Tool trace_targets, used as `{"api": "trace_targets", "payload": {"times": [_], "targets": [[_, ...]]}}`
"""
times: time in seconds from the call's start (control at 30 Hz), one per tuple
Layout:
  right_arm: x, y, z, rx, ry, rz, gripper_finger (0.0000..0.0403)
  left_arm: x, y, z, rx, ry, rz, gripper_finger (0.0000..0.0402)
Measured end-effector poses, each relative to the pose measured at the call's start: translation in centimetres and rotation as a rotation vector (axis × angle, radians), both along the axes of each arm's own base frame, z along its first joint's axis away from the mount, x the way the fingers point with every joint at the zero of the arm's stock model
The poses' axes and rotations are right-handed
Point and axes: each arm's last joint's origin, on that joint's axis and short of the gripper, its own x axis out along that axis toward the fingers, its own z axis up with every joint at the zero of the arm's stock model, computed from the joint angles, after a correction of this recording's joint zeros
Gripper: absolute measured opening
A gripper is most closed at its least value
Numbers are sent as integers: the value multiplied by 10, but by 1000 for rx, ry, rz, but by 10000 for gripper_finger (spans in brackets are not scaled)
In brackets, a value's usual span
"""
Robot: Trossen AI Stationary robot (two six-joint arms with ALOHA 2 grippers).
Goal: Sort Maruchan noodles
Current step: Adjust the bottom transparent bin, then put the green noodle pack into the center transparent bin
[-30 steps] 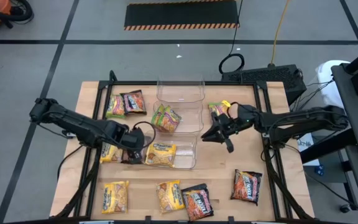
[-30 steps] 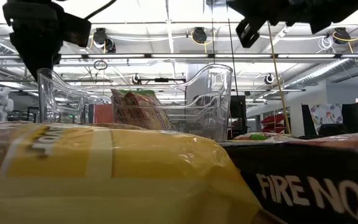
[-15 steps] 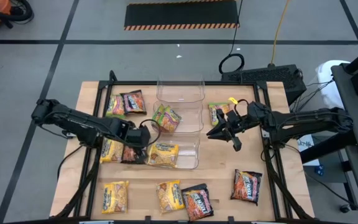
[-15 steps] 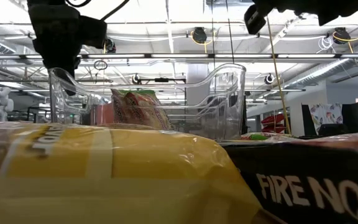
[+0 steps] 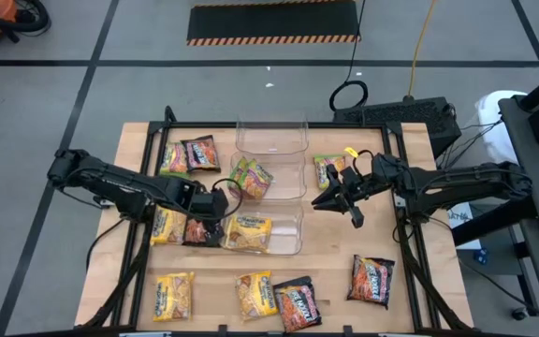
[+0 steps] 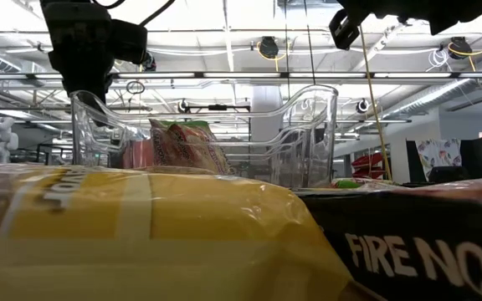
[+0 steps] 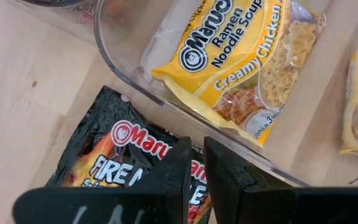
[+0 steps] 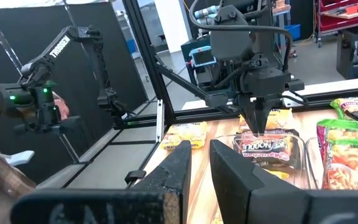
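Note:
Maruchan noodles packets lie about the wooden table: a yellow one (image 5: pixel 246 232) inside the near clear bin (image 5: pixel 286 236), a green one (image 5: pixel 249 178) in the middle bin (image 5: pixel 290 174), and a black Fire packet (image 7: pixel 114 158) flat on the table just left of the near bin. My left gripper (image 7: pixel 196 146) is shut and points steeply down over that black packet, at the near bin's left end. My right gripper (image 5: pixel 321 201) is shut, level and raised, right of the bins, with nothing in it. My left gripper stands with its shut fingers (image 6: pixel 86 84) at the rim of the near bin's left end wall (image 6: pixel 75 100), outside the bin and coming from above. The bin rests flat on the table. I cannot tell whether the fingers touch the rim at this moment.
An empty clear bin (image 5: pixel 271 136) stands at the far side. More packets lie at the far left (image 5: pixel 188 155), far right (image 5: pixel 326 168), left (image 5: pixel 168 227) and along the near edge (image 5: pixel 298 302). A person's hands hold a control arm (image 8: pixel 39 102) beyond the table.
My left gripper has gone toward the table's right edge and tipped a little. The near bin has slid that way with it, with the yellow packet inside. The black packet has stayed put. My right gripper has risen slightly. My right arm has been still for the last half second, while my left has still crept along slowly.

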Motion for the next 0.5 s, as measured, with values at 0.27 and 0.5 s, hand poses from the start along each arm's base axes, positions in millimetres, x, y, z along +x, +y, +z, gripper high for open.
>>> {"api": "trace_targets", "payload": {"times": [0.27,0.5], "targets": [[0,0,0,0,0,0,54,5,0,2,-6,-51,-4,49],[-2,0,-2,9,38,0,54,-1,-5,6,-84,-34,-31,49]]}}
